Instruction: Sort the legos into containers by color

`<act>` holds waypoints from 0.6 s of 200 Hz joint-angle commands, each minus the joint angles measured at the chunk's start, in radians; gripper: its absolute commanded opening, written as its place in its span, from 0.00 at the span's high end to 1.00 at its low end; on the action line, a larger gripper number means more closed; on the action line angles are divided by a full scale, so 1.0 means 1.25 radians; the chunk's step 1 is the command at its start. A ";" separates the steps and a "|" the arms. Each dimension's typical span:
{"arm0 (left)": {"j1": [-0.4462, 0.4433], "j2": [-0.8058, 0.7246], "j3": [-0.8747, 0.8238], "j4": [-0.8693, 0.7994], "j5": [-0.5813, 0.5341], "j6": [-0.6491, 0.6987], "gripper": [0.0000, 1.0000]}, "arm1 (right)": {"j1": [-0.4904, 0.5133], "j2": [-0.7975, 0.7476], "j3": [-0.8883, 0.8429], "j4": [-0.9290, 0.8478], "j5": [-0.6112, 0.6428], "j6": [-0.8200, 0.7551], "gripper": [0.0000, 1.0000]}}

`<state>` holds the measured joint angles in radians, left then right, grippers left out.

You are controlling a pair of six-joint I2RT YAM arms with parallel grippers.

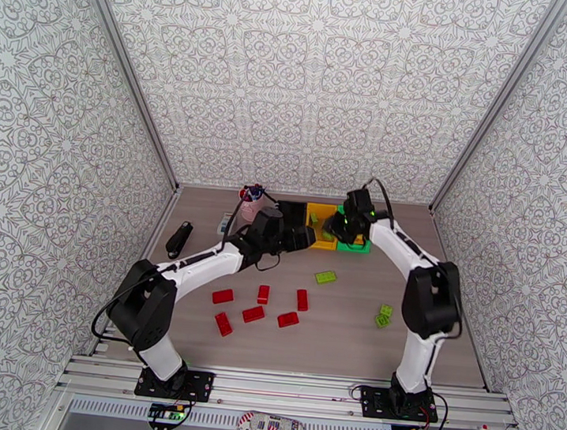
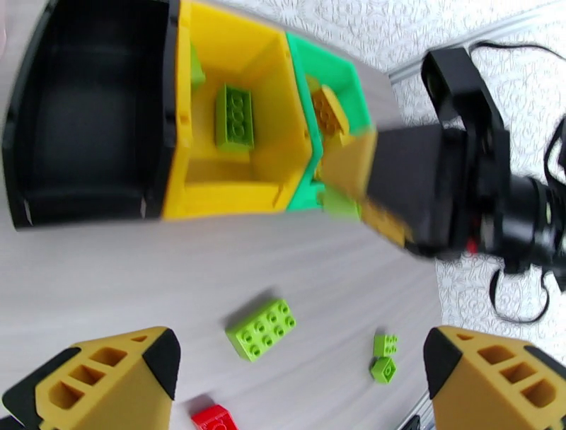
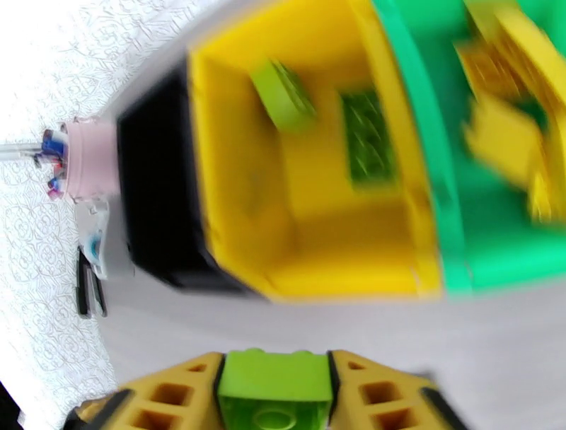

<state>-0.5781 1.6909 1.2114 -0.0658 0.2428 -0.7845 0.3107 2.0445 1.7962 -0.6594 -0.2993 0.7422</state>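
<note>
Three bins stand in a row at the back: black (image 1: 290,210), yellow (image 1: 321,213) and green (image 1: 354,246). The black bin (image 2: 85,113) looks empty. The yellow bin (image 2: 240,71) holds two light green bricks (image 2: 234,117). Yellow bricks (image 3: 502,134) lie in the green bin (image 3: 453,212). My right gripper (image 3: 274,385) is shut on a light green brick (image 3: 276,378), just in front of the yellow bin (image 3: 318,198). My left gripper (image 2: 301,353) is open and holds nothing, hovering in front of the bins. Several red bricks (image 1: 253,314) and three green ones (image 1: 326,276) lie on the table.
A pink cup of pens (image 1: 250,203) and a small white-and-blue box (image 1: 225,224) sit left of the black bin. A black stapler (image 1: 178,238) lies near the left wall. The two arms are close together in front of the bins.
</note>
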 commanded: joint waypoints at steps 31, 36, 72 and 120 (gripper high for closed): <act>-0.014 -0.060 -0.033 -0.044 -0.046 0.040 0.04 | -0.014 0.093 0.206 -0.164 0.050 -0.030 0.32; -0.019 -0.066 -0.043 -0.042 -0.053 0.042 0.04 | -0.013 0.082 0.196 -0.165 0.055 -0.035 0.30; -0.059 -0.093 -0.099 -0.036 -0.086 0.054 0.04 | -0.016 -0.055 0.022 -0.135 0.105 -0.067 0.23; -0.128 -0.092 -0.139 -0.027 -0.112 0.060 0.03 | -0.067 -0.288 -0.321 -0.098 0.151 -0.094 0.22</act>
<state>-0.7036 1.5879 1.0691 -0.1024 0.1356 -0.7284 0.2707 1.8099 1.5532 -0.7921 -0.1677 0.6575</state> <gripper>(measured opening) 0.967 0.776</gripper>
